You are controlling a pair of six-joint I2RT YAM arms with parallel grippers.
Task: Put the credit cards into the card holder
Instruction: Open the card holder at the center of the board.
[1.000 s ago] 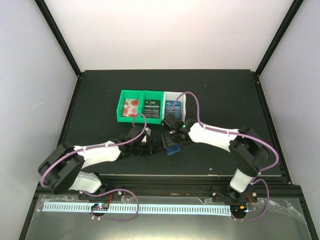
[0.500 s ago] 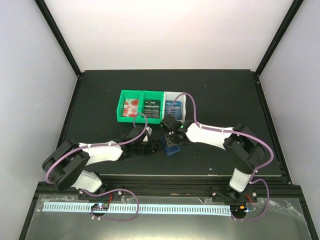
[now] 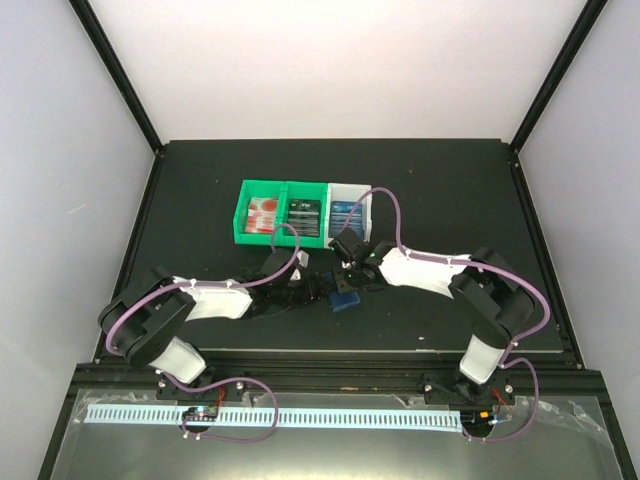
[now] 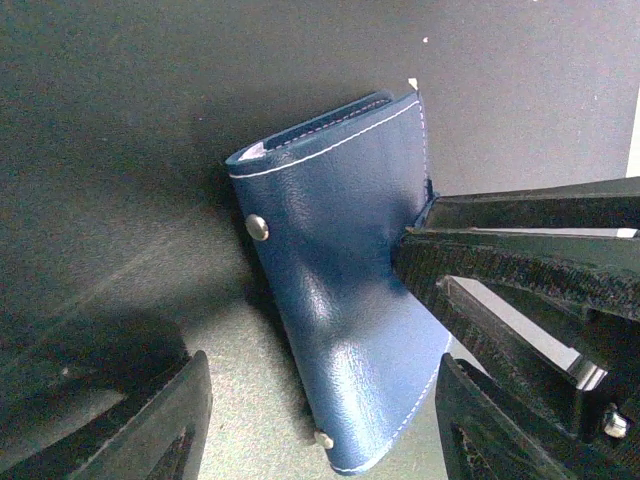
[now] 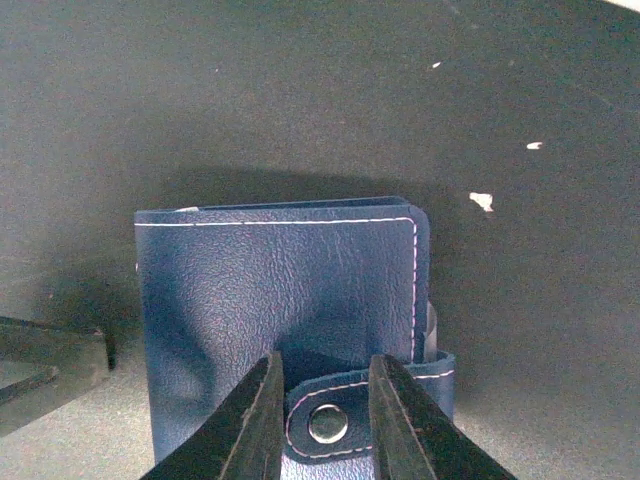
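- Green-and-white three-compartment bin (image 3: 255,238) sits mid-table, on a black table (image 3: 200,200).
- Small white specks (image 5: 483,201) lie scattered on the dark surface.
- Pale walls and black frame posts surround it.

The card holder (image 5: 280,290) is dark blue with thin white stitches and a shiny silver snap (image 5: 327,425). The bin (image 3: 241,214) is green with one white end. Inside are a red-and-white card (image 3: 263,214), a black card (image 3: 304,215) and a blue card (image 3: 347,213). The table (image 3: 440,190) is black. The cables (image 3: 397,215) are purple.
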